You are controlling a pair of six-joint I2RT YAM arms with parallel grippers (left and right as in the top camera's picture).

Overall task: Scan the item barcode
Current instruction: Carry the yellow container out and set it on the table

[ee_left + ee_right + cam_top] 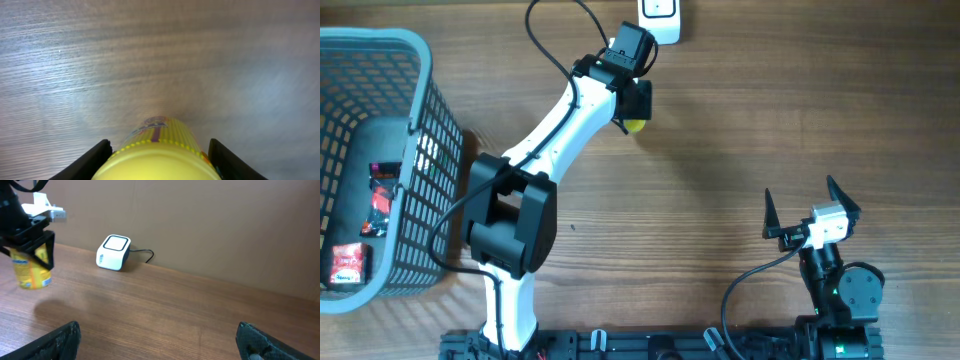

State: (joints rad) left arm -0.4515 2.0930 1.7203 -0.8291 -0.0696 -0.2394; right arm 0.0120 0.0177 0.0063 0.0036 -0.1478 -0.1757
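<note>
The yellow can sits at twelve o'clock in the overhead view, pinched upright between the left fingers above the worktop, white scanner near it at one o'clock, right fingers spread wide at three o'clock, grey-blue basket at nine.

A mock shop checkout: a white barcode scanner sits at the far edge of the wooden surface, and a plastic shopping basket at the left holds packaged goods.
</note>
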